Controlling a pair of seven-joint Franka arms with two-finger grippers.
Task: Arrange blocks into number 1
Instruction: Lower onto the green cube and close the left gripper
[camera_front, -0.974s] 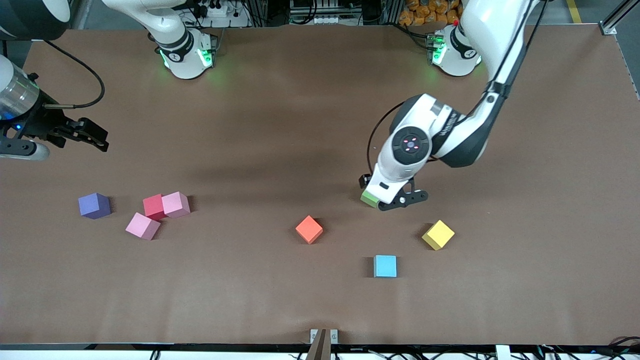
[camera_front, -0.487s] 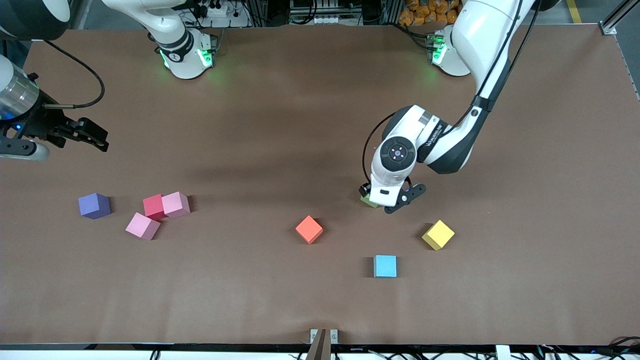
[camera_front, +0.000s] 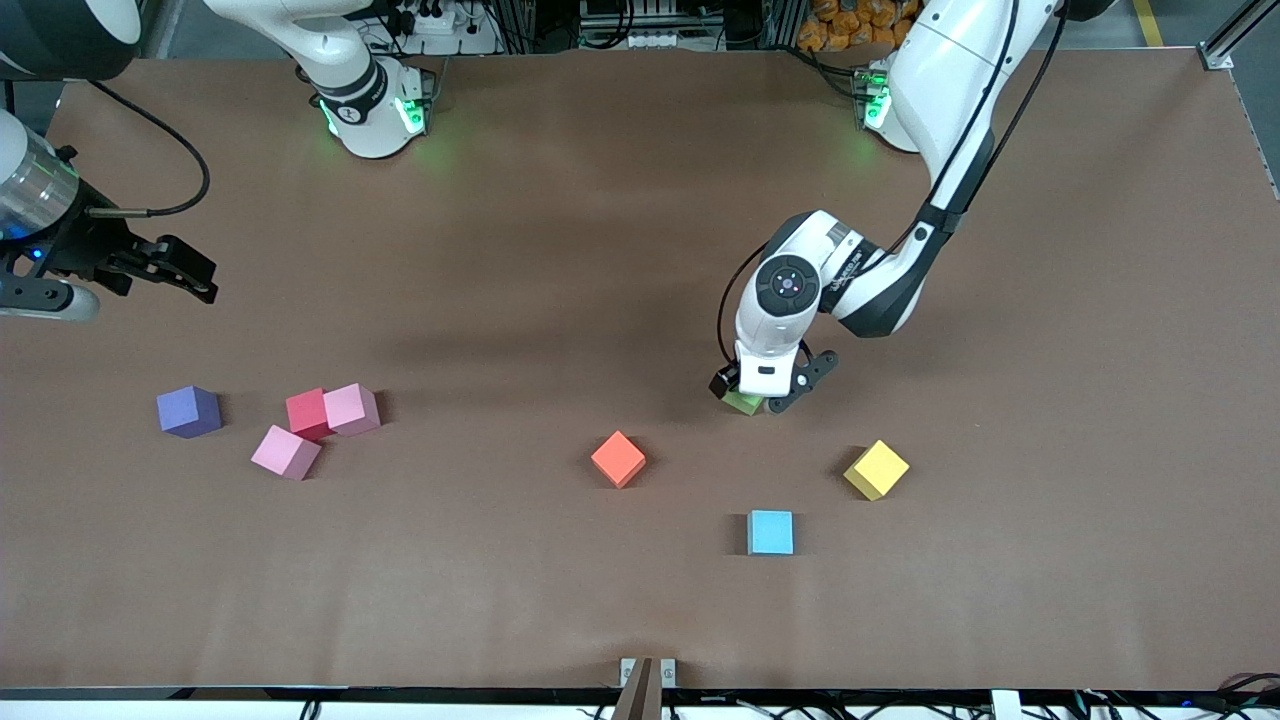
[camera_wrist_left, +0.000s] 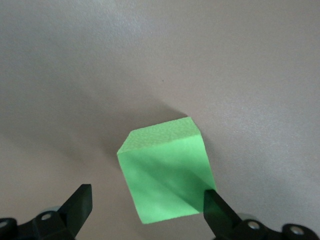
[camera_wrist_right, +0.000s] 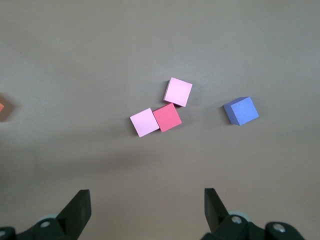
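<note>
The green block (camera_front: 745, 403) (camera_wrist_left: 165, 170) rests on the table (camera_front: 560, 260), mostly hidden under my left hand in the front view. My left gripper (camera_front: 762, 396) (camera_wrist_left: 148, 210) is low over it and open, its fingers astride the block; one fingertip (camera_wrist_left: 214, 202) sits at the block's corner, the other stands off with a gap. Nearer the front camera lie the orange (camera_front: 618, 459), yellow (camera_front: 876, 469) and light blue (camera_front: 770, 532) blocks. Toward the right arm's end lie the purple (camera_front: 188, 411), red (camera_front: 306, 413) and two pink blocks (camera_front: 351, 408) (camera_front: 285, 451). My right gripper (camera_front: 168, 270) (camera_wrist_right: 147, 207) waits open above the table there.
The right wrist view looks down on the red block (camera_wrist_right: 167, 117) touching both pink blocks (camera_wrist_right: 178, 92) (camera_wrist_right: 144, 122), with the purple block (camera_wrist_right: 241, 110) apart from them. A small bracket (camera_front: 647, 672) sits at the table's front edge.
My left arm has swung its hand upright and come down over the green block, which now shows only as a sliver under the hand. The right arm has not moved.
</note>
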